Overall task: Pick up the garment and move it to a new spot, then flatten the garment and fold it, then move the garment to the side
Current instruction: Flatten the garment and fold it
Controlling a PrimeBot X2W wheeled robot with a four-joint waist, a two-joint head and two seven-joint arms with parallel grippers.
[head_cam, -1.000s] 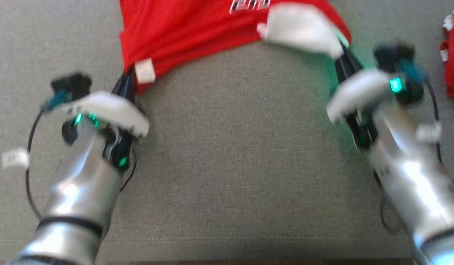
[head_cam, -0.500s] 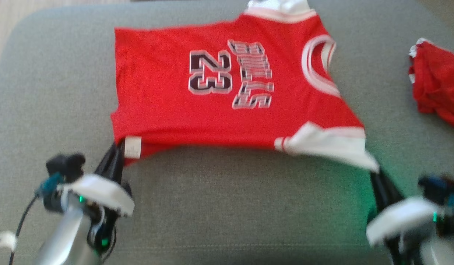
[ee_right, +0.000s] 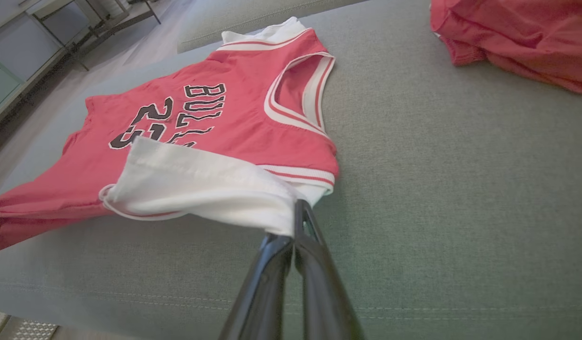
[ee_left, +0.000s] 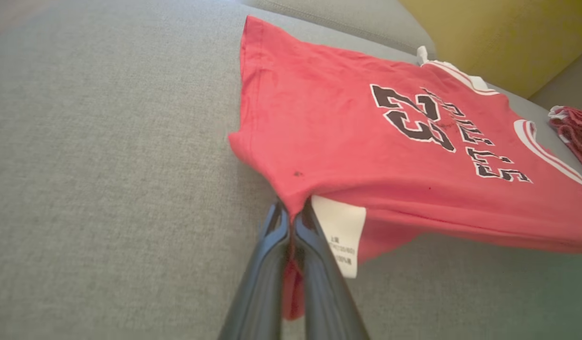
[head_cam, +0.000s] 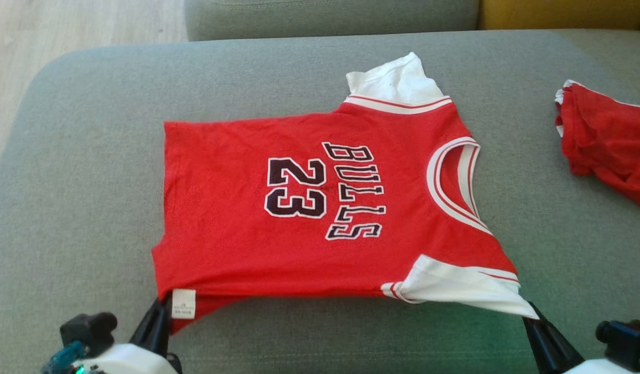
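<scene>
The garment is a red jersey with white sleeves, printed "BULLS 23", spread across the grey cushion. Its near edge is lifted off the fabric. My left gripper is shut on the near hem corner, beside a white care label. In the left wrist view the two dark fingers pinch red cloth of the garment. My right gripper is shut on the tip of the near white sleeve. In the right wrist view the sleeve hangs from the closed right gripper.
Another red piece of clothing lies crumpled at the cushion's right side, seen too as a red heap. A second grey cushion and a yellow one sit behind. Wooden floor shows far left.
The head camera has tilted, so the whole jersey now shows and the arms sit at the bottom edge. Both grippers stay shut on the near hem corner and sleeve, the jersey now spread flatter.
</scene>
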